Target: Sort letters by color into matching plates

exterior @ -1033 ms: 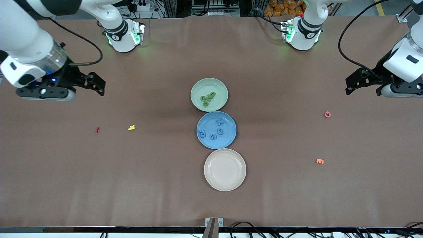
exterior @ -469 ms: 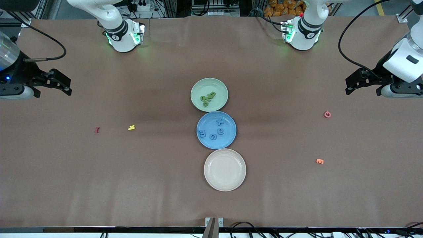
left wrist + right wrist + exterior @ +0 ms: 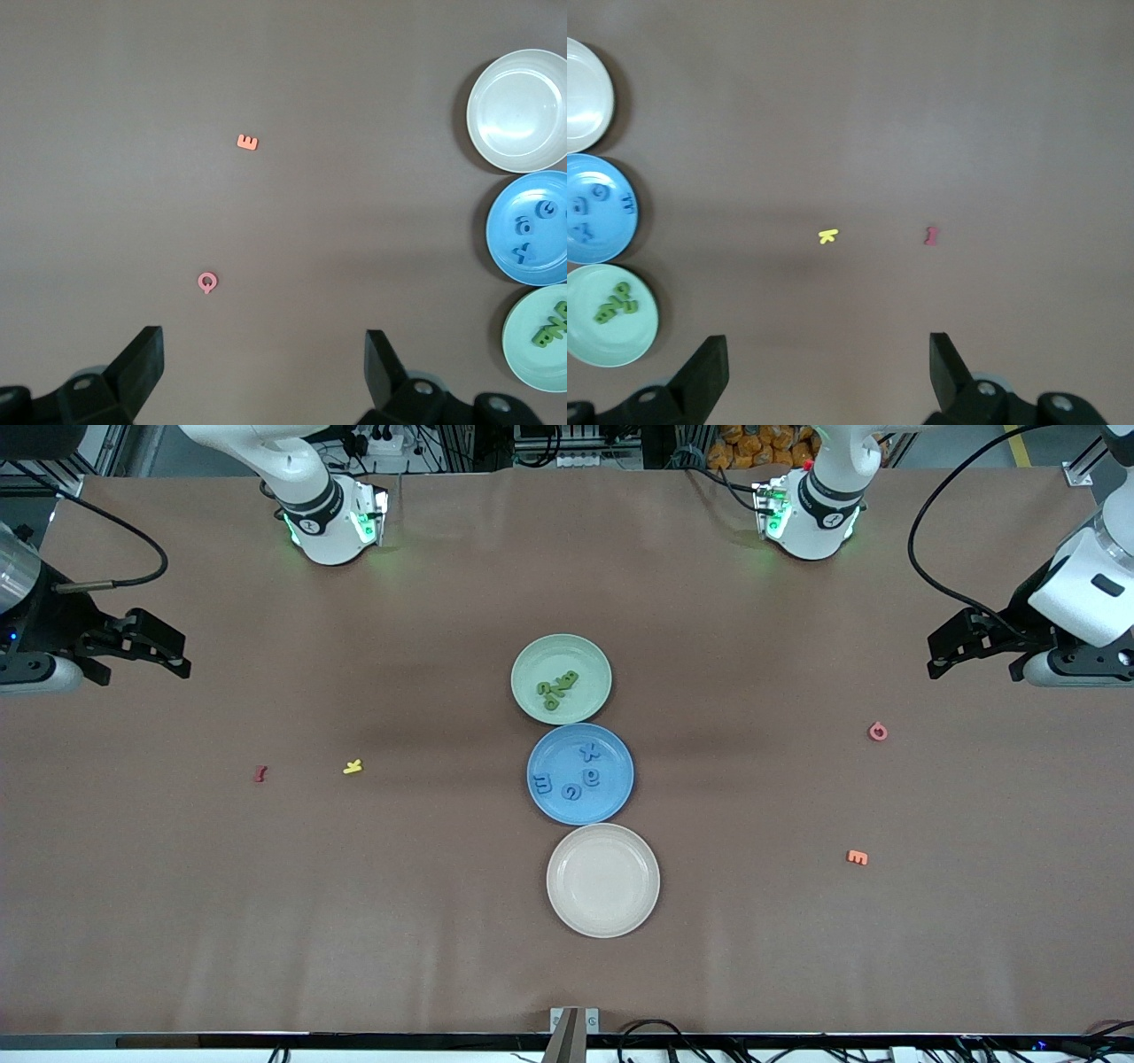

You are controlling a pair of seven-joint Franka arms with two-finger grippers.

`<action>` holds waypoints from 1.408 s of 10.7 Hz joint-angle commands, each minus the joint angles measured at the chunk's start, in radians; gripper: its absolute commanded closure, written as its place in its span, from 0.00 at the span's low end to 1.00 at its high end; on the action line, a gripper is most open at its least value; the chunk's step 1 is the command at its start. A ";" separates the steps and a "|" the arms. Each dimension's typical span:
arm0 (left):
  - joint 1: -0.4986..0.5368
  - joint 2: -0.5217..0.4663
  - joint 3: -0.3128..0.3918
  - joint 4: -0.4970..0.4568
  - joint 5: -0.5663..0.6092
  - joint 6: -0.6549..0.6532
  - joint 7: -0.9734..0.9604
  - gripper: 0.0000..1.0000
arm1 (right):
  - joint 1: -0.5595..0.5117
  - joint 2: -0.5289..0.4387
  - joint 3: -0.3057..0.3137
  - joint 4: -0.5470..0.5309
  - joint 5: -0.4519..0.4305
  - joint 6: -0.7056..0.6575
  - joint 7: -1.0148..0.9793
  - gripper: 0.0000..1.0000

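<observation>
Looking down from the front camera: three round matte plates in a column at mid-frame. Pale green plate (image 3: 561, 678) uppermost, holding a huddle of small green foam letters (image 3: 556, 687). Medium blue plate (image 3: 580, 773) just below, rims nearly touching, carrying four small blue foam letters (image 3: 571, 776) spread apart. Cream plate (image 3: 602, 880) lowest, bare. Scattered on the brown table cover (image 3: 443, 921): a dark red letter (image 3: 260, 773) and a yellow letter (image 3: 353, 766) at left-centre, a pink ring-shaped letter (image 3: 877, 732) and an orange letter (image 3: 857, 857) at right-centre. Right gripper (image 3: 146, 646) at the frame's left edge, raised over the table's right-arm end, fingers parted, holding nothing. Left gripper (image 3: 961, 646) at the frame's right edge, raised over the left-arm end, also parted and unloaded.

Left wrist view: left gripper (image 3: 266, 372) with both black fingers wide apart along the lower edge, nothing between. Pink ring letter (image 3: 207, 282) and orange letter (image 3: 248, 142) on bare cover. Cream plate (image 3: 520, 111), blue plate (image 3: 532, 228) and green plate (image 3: 536, 341) stacked down the right edge.

Right wrist view: right gripper (image 3: 828, 367) spread wide along the lower edge, unladen. Yellow letter (image 3: 827, 236) and dark red letter (image 3: 931, 235) mid-frame. Cream plate (image 3: 586, 96), blue plate (image 3: 599, 209) with its letters (image 3: 585, 204), and green plate (image 3: 611, 316) with its letters (image 3: 614, 304) down the left edge.
</observation>
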 commanded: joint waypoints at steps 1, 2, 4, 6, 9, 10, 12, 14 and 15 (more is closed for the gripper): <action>0.002 0.006 -0.002 0.016 0.011 -0.020 0.008 0.00 | -0.014 -0.011 0.003 -0.035 0.048 -0.006 -0.029 0.00; 0.002 0.006 -0.002 0.016 0.011 -0.020 0.008 0.00 | -0.010 -0.011 0.003 -0.039 0.048 -0.006 -0.033 0.00; 0.002 0.006 -0.004 0.016 0.011 -0.020 0.010 0.00 | -0.004 -0.019 0.003 -0.036 0.033 -0.011 -0.032 0.00; 0.002 0.006 -0.002 0.016 0.011 -0.020 0.010 0.00 | -0.002 -0.020 0.003 -0.033 0.002 -0.020 -0.037 0.00; 0.002 0.006 -0.004 0.016 0.011 -0.020 0.010 0.00 | -0.003 -0.032 0.005 -0.024 -0.041 -0.023 -0.086 0.00; 0.004 0.006 -0.002 0.016 0.011 -0.020 0.010 0.00 | -0.002 -0.034 0.003 -0.024 -0.044 -0.025 -0.086 0.00; 0.002 0.008 -0.002 0.016 0.011 -0.020 0.010 0.00 | 0.016 -0.031 -0.001 -0.001 -0.046 -0.063 -0.077 0.00; 0.004 0.008 -0.002 0.016 0.011 -0.020 0.010 0.00 | 0.016 -0.031 -0.004 -0.003 -0.043 -0.072 -0.075 0.00; 0.004 0.008 -0.004 0.016 0.011 -0.020 0.010 0.00 | 0.016 -0.032 -0.006 0.000 -0.043 -0.091 -0.081 0.00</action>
